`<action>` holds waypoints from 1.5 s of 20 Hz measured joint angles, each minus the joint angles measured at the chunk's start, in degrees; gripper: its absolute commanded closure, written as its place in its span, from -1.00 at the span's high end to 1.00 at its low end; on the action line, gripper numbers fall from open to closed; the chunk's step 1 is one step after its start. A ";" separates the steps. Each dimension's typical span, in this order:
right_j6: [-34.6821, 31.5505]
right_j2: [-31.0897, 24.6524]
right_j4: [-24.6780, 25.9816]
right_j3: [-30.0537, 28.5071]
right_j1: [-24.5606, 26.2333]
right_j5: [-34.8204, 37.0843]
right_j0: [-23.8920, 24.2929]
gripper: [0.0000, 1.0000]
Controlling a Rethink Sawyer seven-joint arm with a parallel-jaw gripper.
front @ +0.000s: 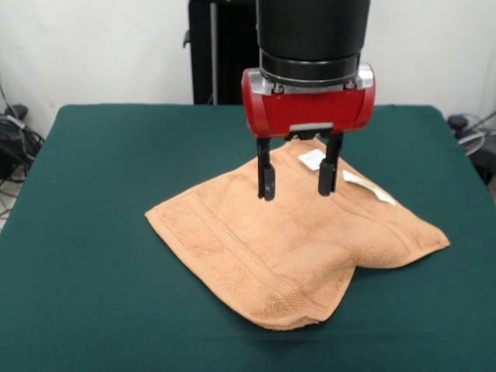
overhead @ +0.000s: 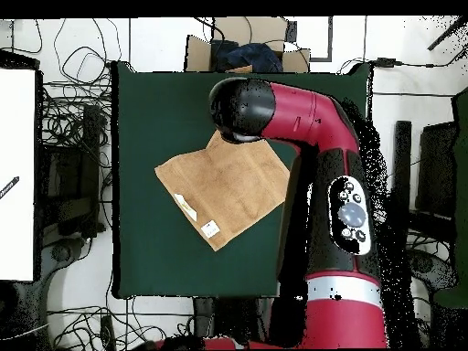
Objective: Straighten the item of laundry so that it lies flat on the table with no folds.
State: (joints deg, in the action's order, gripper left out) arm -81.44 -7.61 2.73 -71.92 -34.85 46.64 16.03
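Peach-orange towel (front: 287,248) lies mid-worktop (front: 85,232), turned cornerwise, with white tags (front: 311,160) along its far edge toward the pedestal; the near right portion looks doubled over, leaving a notch in the outline. Claw (front: 298,183) hangs over the towel's near part, fingers (front: 266,180) spread apart and holding nothing. In the overhead view, the red arm (overhead: 320,137) covers one towel corner.

green table (front: 85,256), peach towel (front: 287,248) lying rumpled on it
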 measured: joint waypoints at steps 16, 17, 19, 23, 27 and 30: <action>0.00 0.03 -0.04 -8.05 -1.81 -1.18 1.55 1.00; 0.00 0.06 -0.02 -8.28 -1.81 -1.17 1.57 1.00; 0.00 0.13 -0.02 -8.97 -1.80 -1.17 1.57 1.00; 0.00 0.14 -0.02 -10.01 -1.78 -1.32 1.57 1.00; 0.00 0.36 -0.02 -10.77 -1.83 -1.80 1.54 1.00; 0.00 0.80 -0.01 -11.51 -1.88 -2.31 1.54 1.00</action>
State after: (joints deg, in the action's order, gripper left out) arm -81.44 -6.81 2.72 -83.44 -36.74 44.33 17.57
